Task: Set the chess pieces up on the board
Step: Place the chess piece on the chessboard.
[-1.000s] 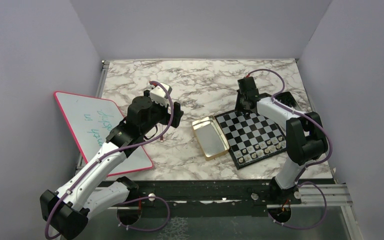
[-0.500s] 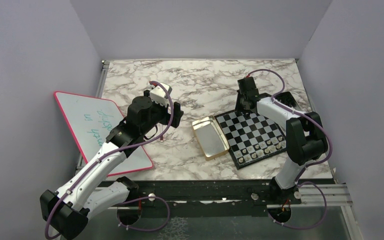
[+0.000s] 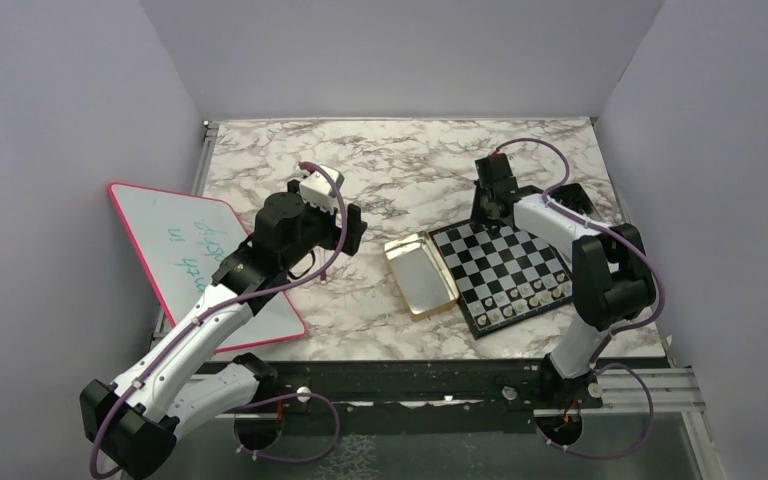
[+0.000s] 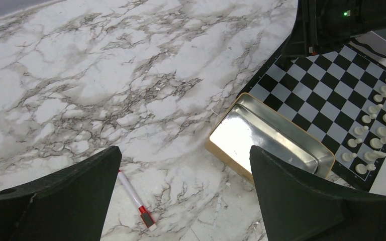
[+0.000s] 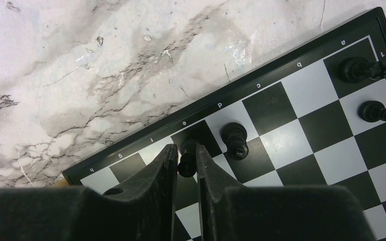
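The board lies at the right of the marble table. Pale chess pieces stand in two rows along its near edge, also seen in the left wrist view. My right gripper is down at the board's far edge, shut on a black chess piece that stands on a dark square of the outermost row. Another black piece stands one square to its right, and two more are at the corner. My left gripper hangs open over bare marble, holding nothing.
An open gold tin lies against the board's left side. A pink-rimmed whiteboard lies at the left table edge under the left arm. A red-and-white marker lies on the marble below the left gripper.
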`<state>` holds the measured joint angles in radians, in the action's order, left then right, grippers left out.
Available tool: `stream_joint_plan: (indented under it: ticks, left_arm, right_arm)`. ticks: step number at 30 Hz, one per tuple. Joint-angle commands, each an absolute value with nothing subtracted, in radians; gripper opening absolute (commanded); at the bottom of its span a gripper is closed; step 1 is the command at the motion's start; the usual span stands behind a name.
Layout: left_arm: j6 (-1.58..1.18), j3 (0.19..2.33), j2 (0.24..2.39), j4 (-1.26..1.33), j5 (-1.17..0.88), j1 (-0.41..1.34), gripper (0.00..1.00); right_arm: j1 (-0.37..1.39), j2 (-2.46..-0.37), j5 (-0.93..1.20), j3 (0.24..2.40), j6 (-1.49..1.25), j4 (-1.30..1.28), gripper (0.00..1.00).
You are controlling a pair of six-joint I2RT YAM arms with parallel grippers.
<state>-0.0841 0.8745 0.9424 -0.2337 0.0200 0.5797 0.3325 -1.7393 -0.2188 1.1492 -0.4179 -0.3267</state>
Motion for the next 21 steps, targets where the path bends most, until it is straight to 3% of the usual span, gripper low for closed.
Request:
stream_joint_plan:
  ticks: [1,13,21]
  left_arm:
    - [-0.071,0.865,0.934,-0.221,0.034,0.578,0.99]
    - [-0.072,0.867,0.935,-0.221,0.029,0.578,0.99]
    - [-0.084,0.868,0.935,-0.222,0.017,0.578,0.99]
  right_arm:
    - [0.329,-1.732,-0.231,1.182,-0.41,-0.343,0.26]
    - [0.328,-1.678,-0.254,1.255,-0.36,-0.403,0.32]
    - [0.295,-1.62,-0.382,1.303,-0.329,-0.412,0.34]
